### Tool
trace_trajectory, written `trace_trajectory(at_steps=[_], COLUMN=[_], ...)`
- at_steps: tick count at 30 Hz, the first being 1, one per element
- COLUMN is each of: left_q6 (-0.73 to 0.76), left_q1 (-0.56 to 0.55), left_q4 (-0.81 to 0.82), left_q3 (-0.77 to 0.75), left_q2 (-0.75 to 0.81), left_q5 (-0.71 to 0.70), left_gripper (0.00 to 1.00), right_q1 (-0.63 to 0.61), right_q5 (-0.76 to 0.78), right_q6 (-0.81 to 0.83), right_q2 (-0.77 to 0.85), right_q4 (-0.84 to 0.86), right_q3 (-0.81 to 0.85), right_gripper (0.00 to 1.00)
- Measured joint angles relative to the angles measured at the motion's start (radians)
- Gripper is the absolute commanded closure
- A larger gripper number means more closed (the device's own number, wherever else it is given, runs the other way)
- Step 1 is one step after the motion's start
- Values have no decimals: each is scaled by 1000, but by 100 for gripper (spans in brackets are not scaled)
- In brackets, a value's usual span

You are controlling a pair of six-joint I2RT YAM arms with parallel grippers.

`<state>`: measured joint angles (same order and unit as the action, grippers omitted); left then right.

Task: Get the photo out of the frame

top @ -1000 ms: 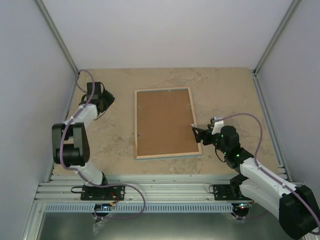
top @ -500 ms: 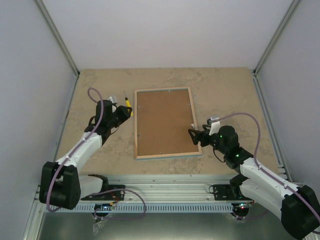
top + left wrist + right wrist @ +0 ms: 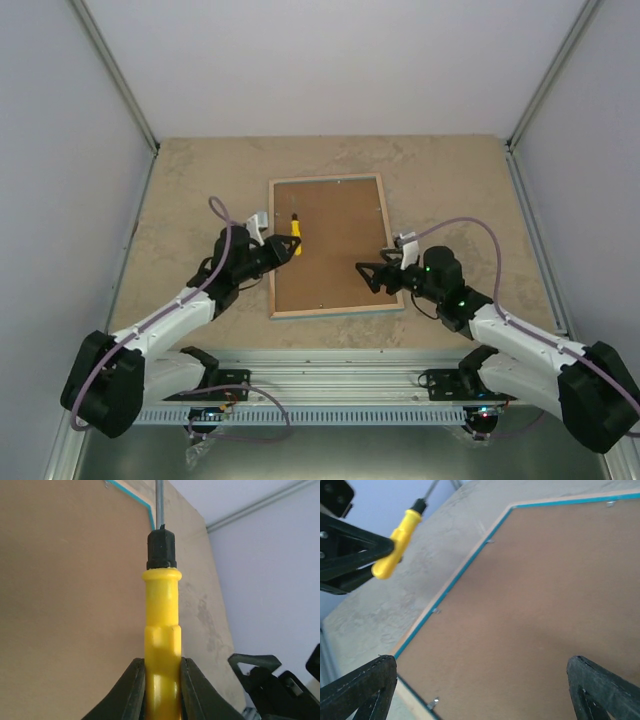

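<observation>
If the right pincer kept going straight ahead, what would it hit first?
Likely the brown fibreboard backing of the turquoise-edged picture frame, which fills the view from the open right pincer; depth is unclear.

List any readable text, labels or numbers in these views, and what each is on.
None: no words, numbers or brand marks can be read in any view.
Brown backing in the frame: blank.
Yellow screwdriver handle, held in the left gripper with its jaws closed on it: no marking visible.
Right arm: small lit dots only, no lettering legible.
</observation>
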<state>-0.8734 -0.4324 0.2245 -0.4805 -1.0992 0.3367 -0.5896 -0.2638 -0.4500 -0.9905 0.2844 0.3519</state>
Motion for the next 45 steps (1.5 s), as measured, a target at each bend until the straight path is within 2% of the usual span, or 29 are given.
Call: trace_trajectory(at_steps=[5,12,20,32,39,43,45], left_q6=[-74,-140,-181,-200,-202,-202,-203], left_q1=[-105,-190,-317,-376,-386,-387,-388], left_q4=[83,154,225,281,292,300,303], left_q3=[28,30,29,19,19,20,20], left_q2=[2,12,-19,-64,-71,-71,-71], left_q5=[-60,-163,-243,-313,-332,-351,-351], left_gripper=[100,100,100,100,100,97,91], right_q1=[-112,-241,-312,-328,-338,-338,-338], right_q5=[37,116,192,258,269,284,287], right_q6=[-11,-18,-6,34,49,39,45], right_q2=[-45,-109,-255,-323,-318,-314,-311], right_q4=[61,183,294,318,323,321,318], right_q3=[10,24,119,150,150,149,149], right_gripper=[12,16,27,57,83,99,99])
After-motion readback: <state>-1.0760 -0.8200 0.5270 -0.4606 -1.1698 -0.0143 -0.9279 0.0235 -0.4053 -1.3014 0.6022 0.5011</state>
